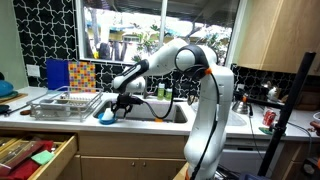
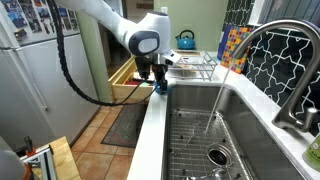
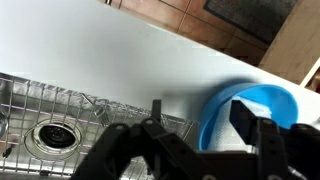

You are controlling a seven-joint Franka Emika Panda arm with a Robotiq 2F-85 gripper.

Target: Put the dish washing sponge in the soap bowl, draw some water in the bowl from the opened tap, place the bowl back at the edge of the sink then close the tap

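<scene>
- An open drawer [image 1: 38, 153] sticks out below the counter, well to the left of the sink [image 2: 178, 120] in an exterior view.
- A wire dish rack [image 1: 64, 104] stands on the counter, also left of the sink.
- The blue bowl [image 1: 105, 117] sits on the counter right at the sink's left rim. It shows in both exterior views [image 2: 160, 88] and in the wrist view [image 3: 255, 105].
- Something white lies inside the bowl, but what it is cannot be made out.
- The gripper [image 3: 200, 112] hangs just above the bowl at that rim. Its fingers are spread wide, one inside the bowl and one outside it, with the near wall of the bowl between them. A gap shows between the outer finger and the wall.
- The white arm [image 1: 200, 100] reaches over the sink from its right side.
- The drain [image 2: 217, 155] lies in the sink's floor under a wire grid.
- A thin stream of water [image 2: 218, 105] falls into the sink.
- The tap [image 2: 272, 45] arches over the sink's right side and is running.
- A red can [image 1: 267, 118] stands on the counter right of the sink.
</scene>
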